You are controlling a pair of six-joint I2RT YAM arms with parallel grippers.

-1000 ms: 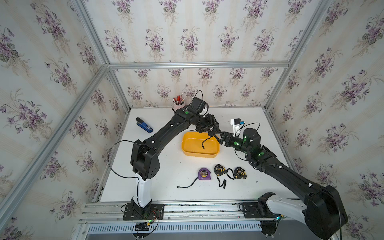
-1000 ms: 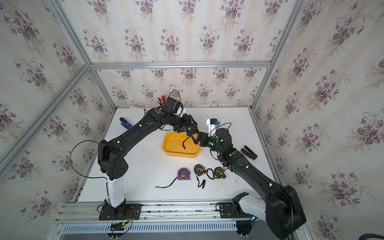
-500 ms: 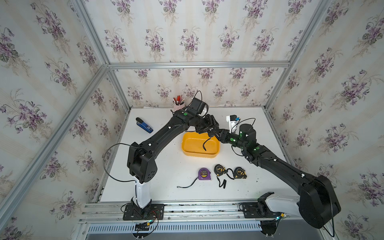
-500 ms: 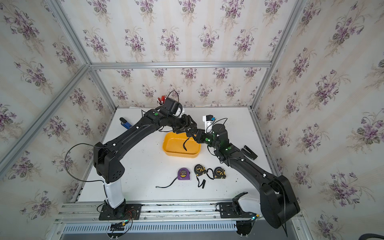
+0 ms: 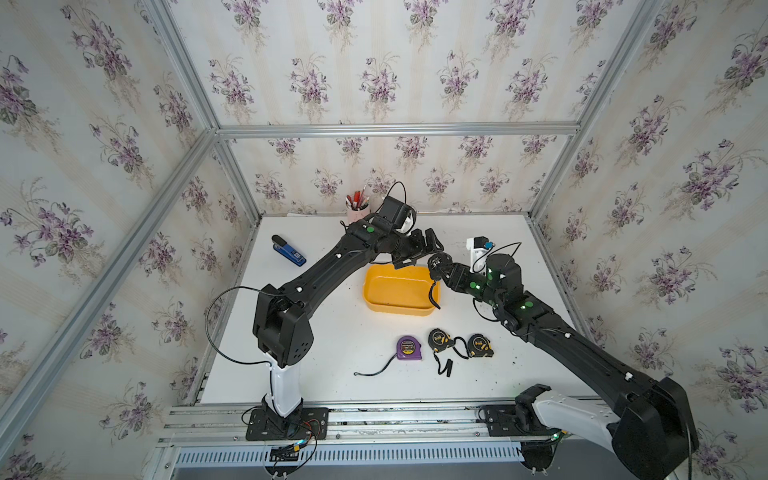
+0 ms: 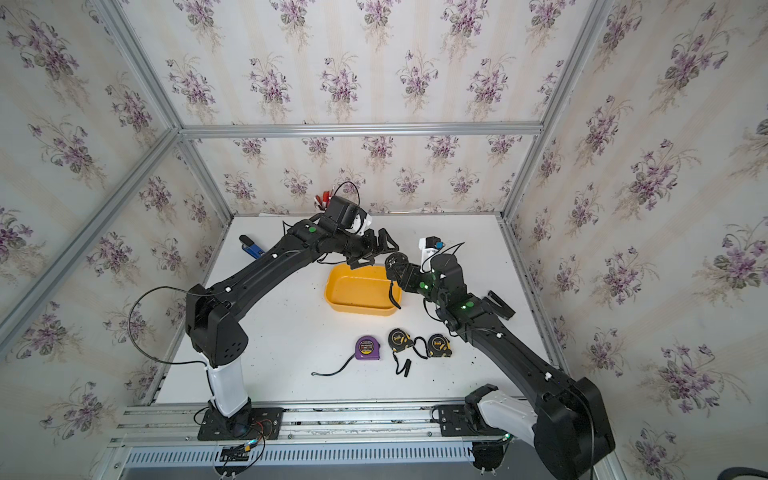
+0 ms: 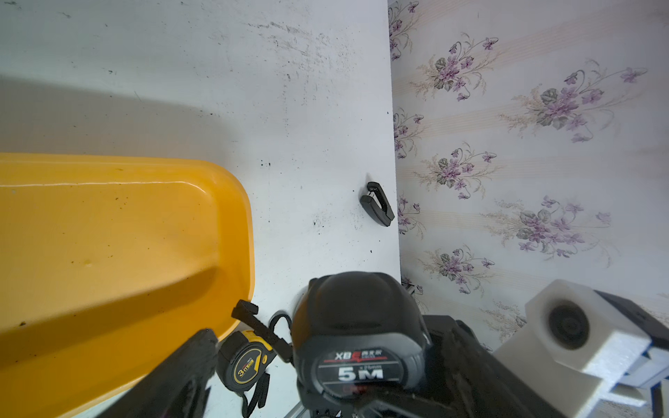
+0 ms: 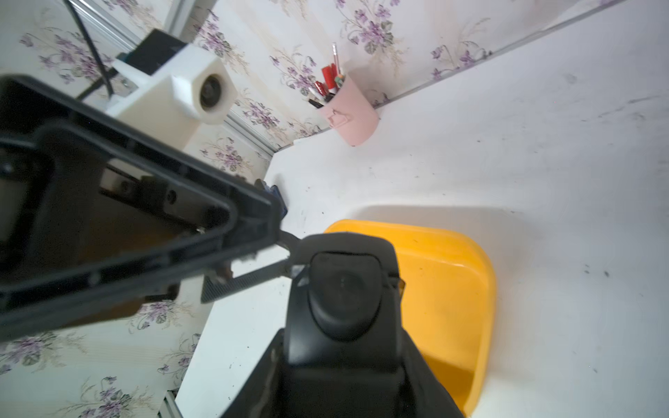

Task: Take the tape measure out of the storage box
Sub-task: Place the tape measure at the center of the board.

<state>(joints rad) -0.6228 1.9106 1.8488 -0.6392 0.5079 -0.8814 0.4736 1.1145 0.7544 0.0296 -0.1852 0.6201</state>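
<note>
The black, dome-backed tape measure [image 5: 437, 262], its round label reading 5M, hangs above the far right corner of the glossy yellow plastic storage box [image 5: 395, 309], clamped between the jaws of the right arm [image 5: 573, 353], with its black wrist strap [image 5: 433, 296] dangling over the right end of the shallow, round-cornered tray. We see the jaws of the left arm [image 5: 332, 270] spread wide apart just beside it. Nearer the robot, on the scuffed white bench [image 5: 332, 332], lie a purple tape measure [image 5: 408, 348] and two black-and-yellow tape measures [image 5: 440, 340] [image 5: 480, 345].
</note>
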